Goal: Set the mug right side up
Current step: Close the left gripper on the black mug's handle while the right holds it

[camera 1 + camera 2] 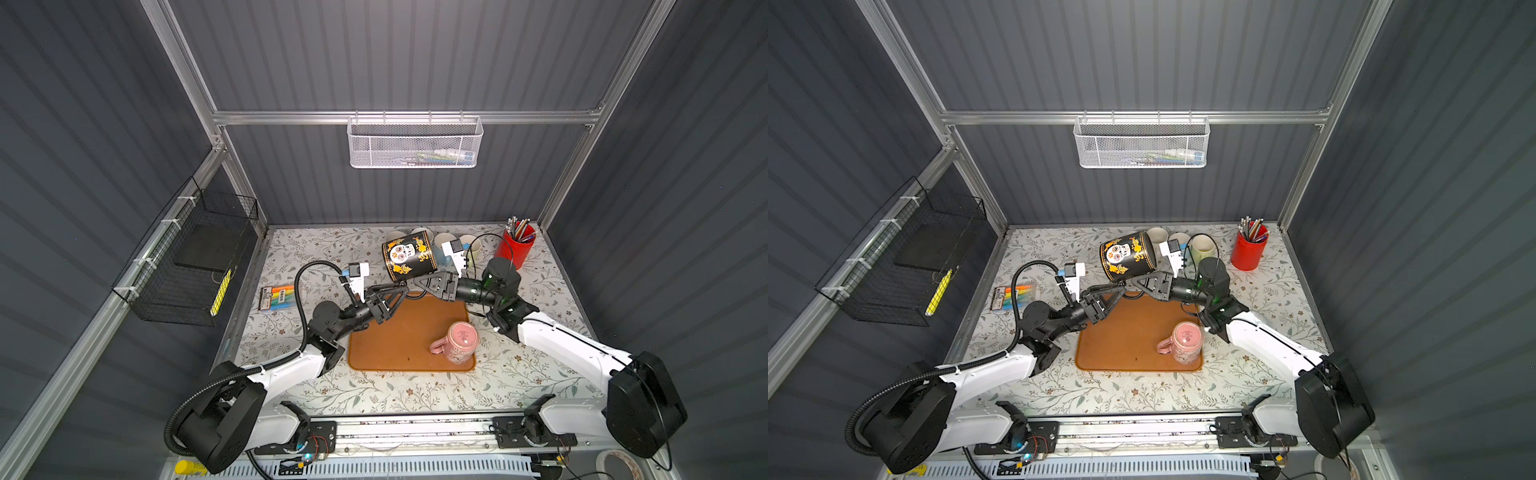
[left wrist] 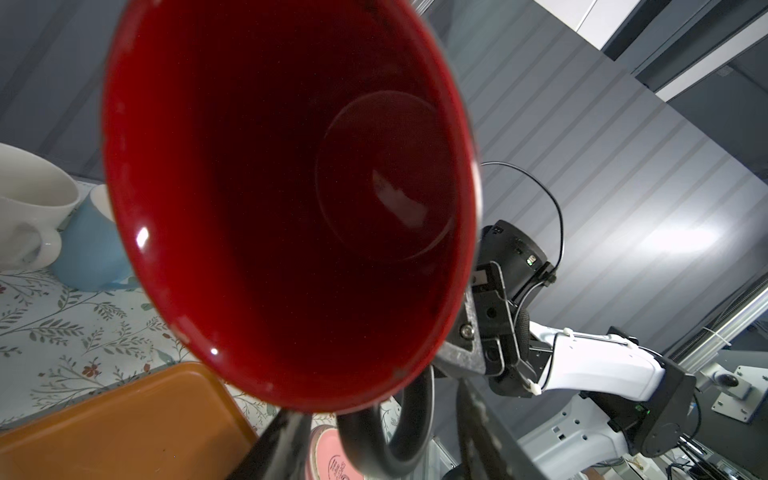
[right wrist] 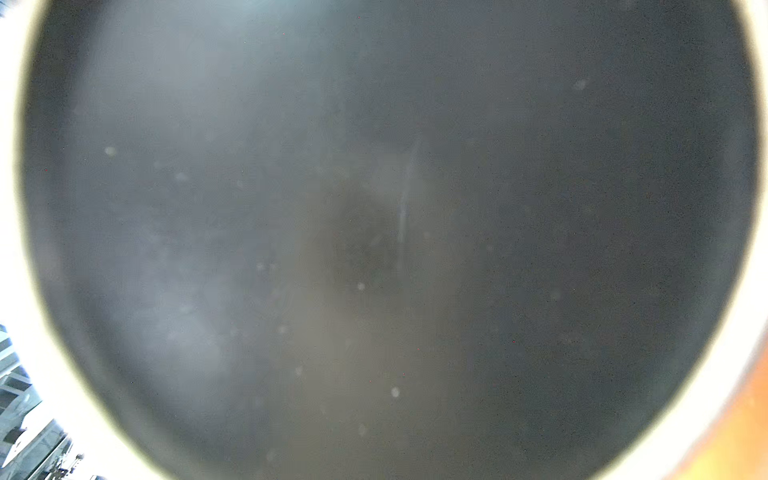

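**Two arms, one task mug.** The single black skull mug [image 1: 409,255] is held in the air, clear of the counter [image 1: 374,395], near the far edge of the one orange tray [image 1: 390,345]. It lies tilted on its side. Its red inside faces the left wrist camera and its base fills the right wrist view. Its one handle [image 2: 386,449] hangs below it.

**Right tool** [image 1: 413,281]: pressed together on the mug at its handle. One grey finger [image 2: 465,336] shows outside the rim in the left wrist view.

**Left tool** [image 1: 402,287]: two fingers spread, one on each side of the handle. A narrow gap shows on each side, so it grips nothing.

**Other items:**
- One pink mug [image 1: 459,343] stands upside down on the near right corner of the tray.
- Four cups [image 1: 471,245] can be counted in a row along the back in a top view, partly hidden.
- One red holder [image 1: 517,249] of pencils stands at the far right corner.
- One marker pack [image 1: 276,297] lies on the counter left of the tray.
- Two baskets hang on the frame: one white mesh basket [image 1: 415,143] and one black wire basket [image 1: 187,266].
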Available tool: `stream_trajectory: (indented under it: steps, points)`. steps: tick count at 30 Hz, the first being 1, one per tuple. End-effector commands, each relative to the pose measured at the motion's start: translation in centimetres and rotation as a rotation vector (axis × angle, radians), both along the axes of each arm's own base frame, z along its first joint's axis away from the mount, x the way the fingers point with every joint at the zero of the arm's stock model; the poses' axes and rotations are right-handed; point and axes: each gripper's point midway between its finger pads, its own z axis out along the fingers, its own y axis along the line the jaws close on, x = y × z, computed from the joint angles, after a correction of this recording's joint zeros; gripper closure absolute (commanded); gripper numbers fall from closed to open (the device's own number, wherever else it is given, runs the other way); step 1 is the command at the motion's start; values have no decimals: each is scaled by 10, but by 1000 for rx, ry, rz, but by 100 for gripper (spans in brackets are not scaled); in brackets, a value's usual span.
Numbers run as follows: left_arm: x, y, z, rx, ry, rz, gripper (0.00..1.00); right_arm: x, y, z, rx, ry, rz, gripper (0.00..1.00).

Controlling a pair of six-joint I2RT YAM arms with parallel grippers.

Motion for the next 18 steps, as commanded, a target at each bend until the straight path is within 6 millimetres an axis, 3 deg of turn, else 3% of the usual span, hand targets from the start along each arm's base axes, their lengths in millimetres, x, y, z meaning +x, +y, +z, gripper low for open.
stream_trajectory:
  steps: [1,7,18]
  points:
    - [-1,-1,23,-39,-65,-18,51,-11,-5,52,107,-217,25,100]
    - [0,-5,24,-46,-62,-41,58,-14,-3,51,113,-213,46,100]
    - [2,-8,29,-58,-68,-55,62,-22,-1,49,117,-213,97,100]
